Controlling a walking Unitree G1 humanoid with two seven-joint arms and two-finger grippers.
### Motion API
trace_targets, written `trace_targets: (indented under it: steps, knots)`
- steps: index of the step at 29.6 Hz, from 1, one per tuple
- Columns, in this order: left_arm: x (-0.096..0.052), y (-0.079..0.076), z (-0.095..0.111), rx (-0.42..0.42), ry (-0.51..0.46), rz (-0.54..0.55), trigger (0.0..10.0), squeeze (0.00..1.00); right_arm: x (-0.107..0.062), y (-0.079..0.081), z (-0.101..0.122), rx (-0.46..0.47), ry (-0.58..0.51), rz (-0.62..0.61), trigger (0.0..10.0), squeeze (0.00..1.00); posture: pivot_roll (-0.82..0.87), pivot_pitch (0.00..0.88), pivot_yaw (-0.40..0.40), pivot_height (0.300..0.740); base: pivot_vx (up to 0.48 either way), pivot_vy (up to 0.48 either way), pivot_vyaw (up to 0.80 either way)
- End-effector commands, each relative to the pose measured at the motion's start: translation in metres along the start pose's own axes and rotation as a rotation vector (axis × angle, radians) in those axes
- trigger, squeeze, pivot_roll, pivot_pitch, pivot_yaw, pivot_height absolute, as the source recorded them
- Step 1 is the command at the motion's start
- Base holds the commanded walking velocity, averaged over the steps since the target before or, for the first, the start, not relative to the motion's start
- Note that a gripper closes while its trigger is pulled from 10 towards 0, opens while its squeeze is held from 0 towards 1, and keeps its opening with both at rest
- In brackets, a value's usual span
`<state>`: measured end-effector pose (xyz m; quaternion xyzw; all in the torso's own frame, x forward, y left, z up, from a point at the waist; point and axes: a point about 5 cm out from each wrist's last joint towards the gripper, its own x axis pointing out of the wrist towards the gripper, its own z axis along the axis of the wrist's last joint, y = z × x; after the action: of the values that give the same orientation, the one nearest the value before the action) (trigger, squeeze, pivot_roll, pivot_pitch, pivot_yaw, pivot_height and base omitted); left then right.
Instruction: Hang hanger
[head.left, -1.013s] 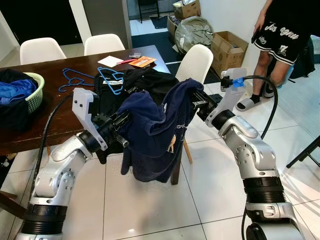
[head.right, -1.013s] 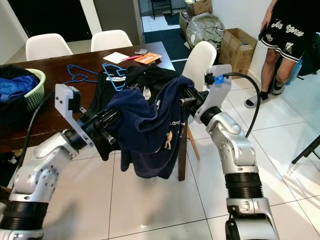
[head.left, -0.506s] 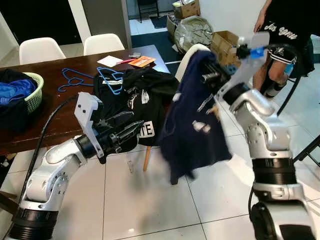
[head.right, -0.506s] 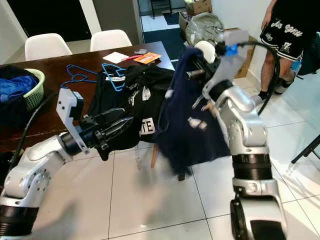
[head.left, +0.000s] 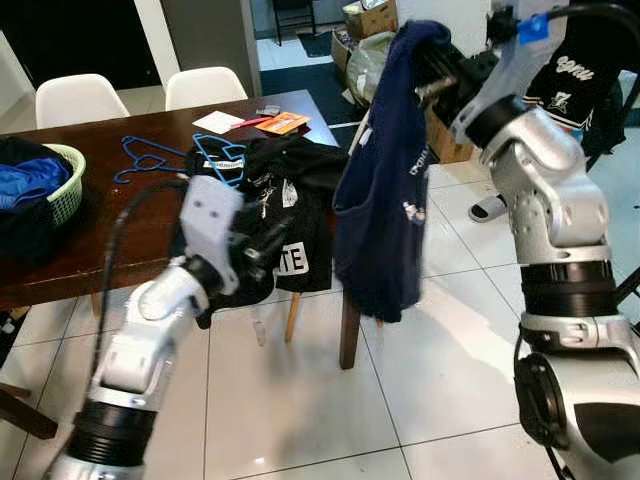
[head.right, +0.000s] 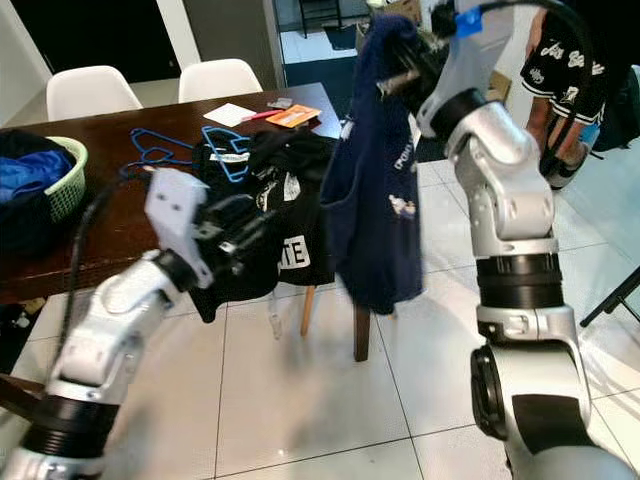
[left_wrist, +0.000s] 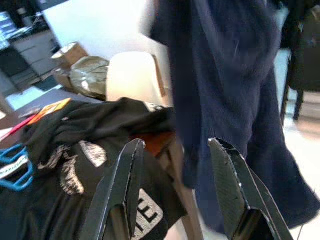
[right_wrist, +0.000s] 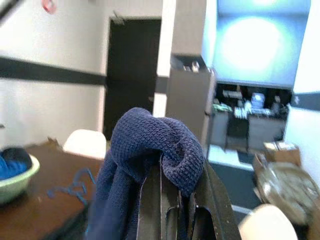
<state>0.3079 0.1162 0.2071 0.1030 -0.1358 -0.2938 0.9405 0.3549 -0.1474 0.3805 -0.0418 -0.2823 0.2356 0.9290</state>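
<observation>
R tool (head.left: 432, 72) pinching navy garment (head.left: 385, 200), raised far right | L tool (left_wrist: 175, 190) spread, near black clothes (head.left: 290, 185) on surface (head.left: 100, 240)

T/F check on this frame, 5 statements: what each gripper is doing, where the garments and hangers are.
1. The right gripper holds the navy garment up in the air. True.
2. The left gripper is clamped on the navy garment. False: its fingers are open with nothing between them.
3. Blue hangers lie on the wooden table. True.
4. The black shirt lies on the floor. False: it is draped over the table edge.
5. The green basket is on a white chair. False: it sits on the table.
</observation>
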Motion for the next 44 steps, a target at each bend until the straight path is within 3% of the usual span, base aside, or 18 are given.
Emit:
trace_targets:
  steps: [1,4,9,17,22,28,30,34,38,40,44]
  knots:
    - [0.001,-0.002,-0.002,0.032,0.007,-0.014,10.0,0.00,0.003,-0.002,0.013,0.020,-0.065,0.003,0.0,0.00,0.01,0.059,0.020,0.740,0.000,0.000,0.00]
    - [0.001,-0.007,0.000,0.014,-0.009,-0.046,10.0,0.00,0.005,-0.003,0.019,0.032,-0.090,0.010,0.0,0.00,0.02,0.059,0.018,0.740,0.000,0.000,0.00]
    - [0.003,-0.031,-0.001,-0.036,-0.028,-0.148,10.0,0.00,0.009,0.003,0.032,0.083,-0.155,0.053,0.0,0.00,0.02,0.059,0.018,0.740,0.000,0.000,0.00]
    - [0.017,-0.035,0.004,0.043,-0.055,-0.116,10.0,0.00,0.009,0.007,0.039,0.116,-0.182,0.091,0.0,0.00,0.01,0.056,0.018,0.740,0.000,0.000,0.00]
    - [0.028,-0.045,0.020,0.074,-0.115,-0.146,10.0,0.00,0.009,0.009,0.036,0.125,-0.175,0.099,0.0,0.00,0.01,0.052,0.019,0.740,0.000,0.000,0.00]
    - [0.037,-0.075,0.043,0.077,-0.206,-0.234,10.0,0.00,0.010,0.015,0.026,0.149,-0.153,0.112,0.0,0.00,0.02,0.054,0.018,0.740,0.000,0.000,0.00]
    - [0.037,-0.075,0.043,0.077,-0.206,-0.234,10.0,0.00,0.010,0.015,0.026,0.149,-0.153,0.112,0.0,0.00,0.02,0.054,0.018,0.740,0.000,0.000,0.00]
    - [0.044,-0.089,0.048,0.100,-0.236,-0.204,10.0,0.00,0.010,0.024,0.022,0.176,-0.144,0.136,0.0,0.00,0.02,0.056,0.021,0.740,0.000,0.000,0.00]
    - [0.046,-0.084,0.048,0.146,-0.239,-0.148,10.0,0.00,0.009,0.026,0.022,0.182,-0.148,0.147,0.0,0.00,0.01,0.057,0.023,0.740,0.000,0.000,0.00]
    - [0.047,-0.068,0.054,0.223,-0.249,-0.041,10.0,0.00,0.008,0.027,0.023,0.183,-0.148,0.153,0.0,0.00,0.02,0.059,0.024,0.740,0.000,0.000,0.00]
    - [0.047,-0.051,0.062,0.300,-0.256,0.077,10.0,0.00,0.007,0.027,0.022,0.184,-0.144,0.155,0.0,0.00,0.02,0.058,0.026,0.740,0.000,0.000,0.00]
